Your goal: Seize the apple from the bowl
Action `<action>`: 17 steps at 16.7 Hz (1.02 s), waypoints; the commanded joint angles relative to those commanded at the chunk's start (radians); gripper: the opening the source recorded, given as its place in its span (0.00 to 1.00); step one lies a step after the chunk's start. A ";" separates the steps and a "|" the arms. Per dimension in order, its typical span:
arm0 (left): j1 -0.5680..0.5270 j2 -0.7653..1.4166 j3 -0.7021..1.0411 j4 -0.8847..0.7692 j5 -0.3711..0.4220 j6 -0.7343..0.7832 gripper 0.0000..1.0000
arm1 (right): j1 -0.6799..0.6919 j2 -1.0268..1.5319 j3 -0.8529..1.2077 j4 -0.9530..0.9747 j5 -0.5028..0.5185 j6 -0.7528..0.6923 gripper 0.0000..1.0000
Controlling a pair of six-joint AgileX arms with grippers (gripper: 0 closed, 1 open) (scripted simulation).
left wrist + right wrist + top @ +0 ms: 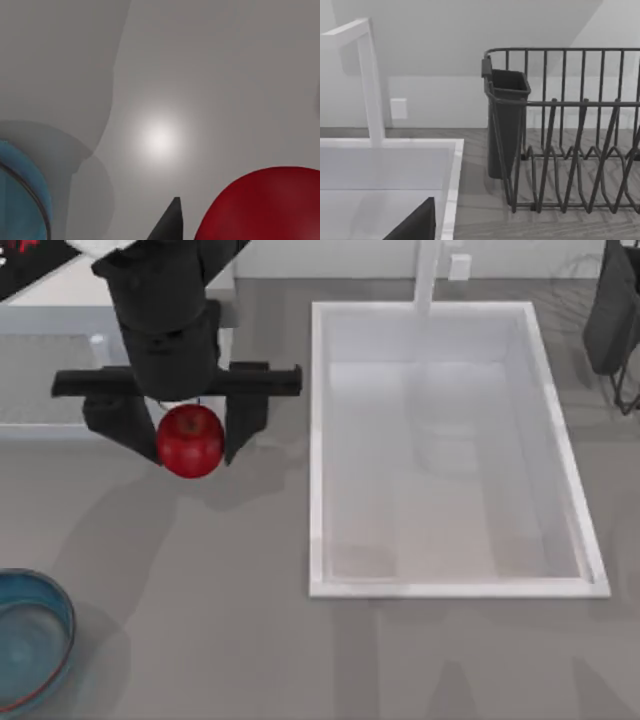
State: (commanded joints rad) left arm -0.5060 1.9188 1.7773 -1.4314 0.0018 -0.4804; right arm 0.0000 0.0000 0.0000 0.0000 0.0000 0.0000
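So the grey worktop [250, 640] takes up most of the scene, with a big white sink [450, 588] set into it right of centre and a white faucet [428, 280] at its far edge. Over at the far right there's a dark wire dish rack [570, 150] with a dark utensil cup [506, 125] hung on its corner, next to the sink. The blue-teal bowl [62, 640] sits at the worktop's near-left corner, cut off by the edge of the top view. The left claw [190, 435] hangs over the left side of the worktop, well apart from the bowl, clenched on the red apple [190, 441], one dark finger [245, 420] on each side. For the right claw, can't tell its state.
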 joint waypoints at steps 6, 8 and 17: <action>-0.013 0.016 -0.003 0.017 0.001 -0.014 0.00 | 0.000 0.000 0.000 0.000 0.000 0.000 1.00; -0.013 0.022 -0.039 0.053 0.000 -0.014 0.00 | 0.000 0.000 0.000 0.000 0.000 0.000 1.00; -0.013 0.071 -0.356 0.430 0.000 -0.012 0.00 | 0.000 0.000 0.000 0.000 0.000 0.000 1.00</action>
State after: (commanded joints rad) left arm -0.5192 1.9893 1.4208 -1.0015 0.0014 -0.4927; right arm 0.0000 0.0000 0.0000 0.0000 0.0000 0.0000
